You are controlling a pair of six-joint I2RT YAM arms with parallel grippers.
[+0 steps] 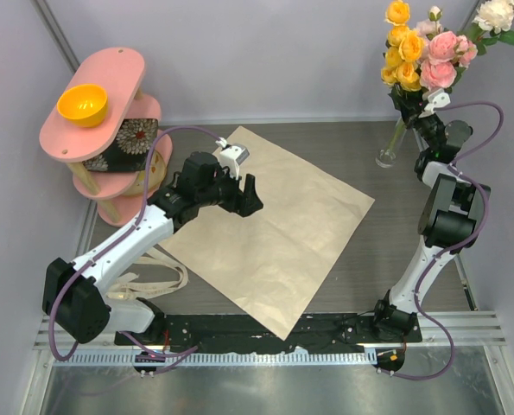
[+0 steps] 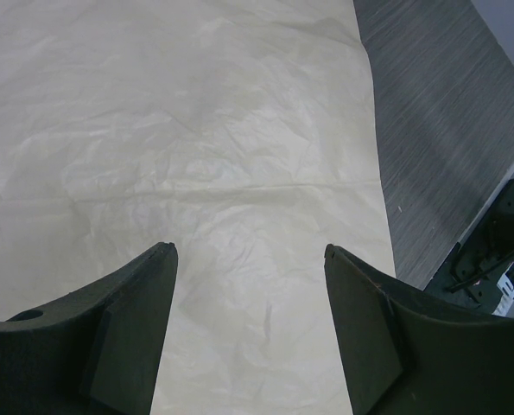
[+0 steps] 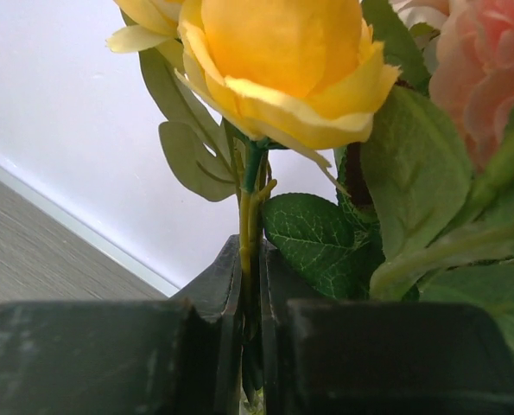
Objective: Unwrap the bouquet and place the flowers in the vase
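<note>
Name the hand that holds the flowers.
The right hand, shut on the flowers by the vase; the left hand hangs open above the paper.

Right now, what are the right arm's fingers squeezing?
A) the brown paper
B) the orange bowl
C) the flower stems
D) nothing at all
C: in the right wrist view the right fingers are shut on the green flower stems just below the yellow rose.
</note>
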